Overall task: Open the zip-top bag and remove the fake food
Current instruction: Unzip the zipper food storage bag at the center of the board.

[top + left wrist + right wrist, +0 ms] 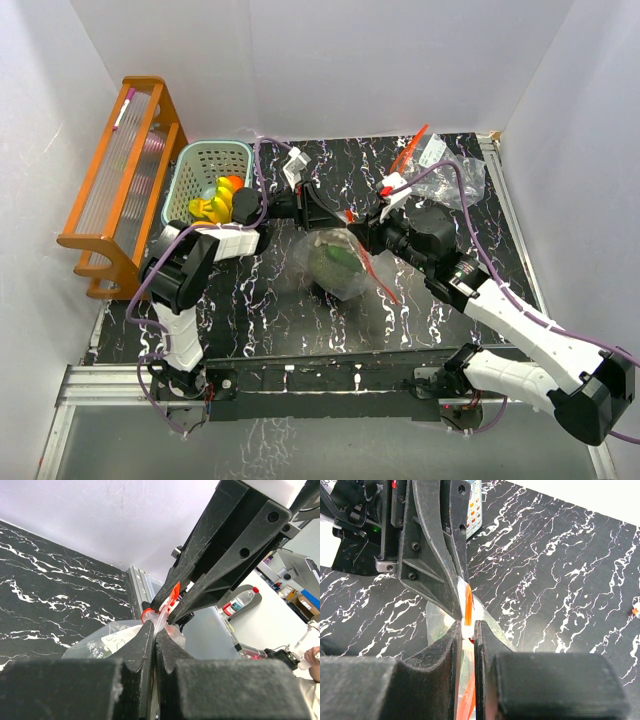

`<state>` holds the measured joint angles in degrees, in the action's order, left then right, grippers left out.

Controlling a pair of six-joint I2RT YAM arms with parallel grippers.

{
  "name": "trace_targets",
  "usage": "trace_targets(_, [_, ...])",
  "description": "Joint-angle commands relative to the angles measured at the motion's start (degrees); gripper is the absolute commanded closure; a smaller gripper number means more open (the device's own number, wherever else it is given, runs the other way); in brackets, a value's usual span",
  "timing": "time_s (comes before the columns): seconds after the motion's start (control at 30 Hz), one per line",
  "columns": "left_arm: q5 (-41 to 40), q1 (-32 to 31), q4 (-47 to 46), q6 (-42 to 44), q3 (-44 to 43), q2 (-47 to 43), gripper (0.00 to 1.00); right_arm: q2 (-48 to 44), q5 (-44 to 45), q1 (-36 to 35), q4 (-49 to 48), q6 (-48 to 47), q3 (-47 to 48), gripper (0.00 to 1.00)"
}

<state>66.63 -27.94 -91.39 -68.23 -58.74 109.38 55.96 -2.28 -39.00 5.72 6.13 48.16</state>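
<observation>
The clear zip-top bag (338,268) hangs over the middle of the black marble table, with a dark green fake food piece (333,262) inside. My left gripper (336,224) and right gripper (361,238) meet nose to nose at the bag's top. In the left wrist view the left gripper (155,630) is shut on the clear film beside the orange zip strip (173,594). In the right wrist view the right gripper (468,625) is shut on the clear film at the orange strip (468,605). A yellow banana bunch (209,208) and a round orange (232,185) lie in the teal basket (190,170).
An orange wooden rack (120,190) stands at the far left beside the basket. A second clear bag (447,165) with an orange strip lies at the back right. White walls close the back and sides. A metal rail (300,378) runs along the near edge.
</observation>
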Motion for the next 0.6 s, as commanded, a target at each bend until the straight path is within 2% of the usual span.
trace_targets(0.0, [-6.4, 4.4, -11.3, -0.8, -4.0, -5.6, 1.00, -1.6, 2.3, 0.1, 4.8, -0.5, -1.4, 0.92])
trace_targets(0.27, [-6.8, 5.3, -11.3, -2.5, -7.1, -6.2, 1.00, -1.1, 2.4, 0.1, 3.5, 0.0, -1.9, 0.92])
trace_targets(0.57, [-3.7, 5.2, -11.3, -0.9, -3.0, -9.3, 1.00, 1.0, 0.7, 0.1, 3.1, -1.4, 3.8, 0.92])
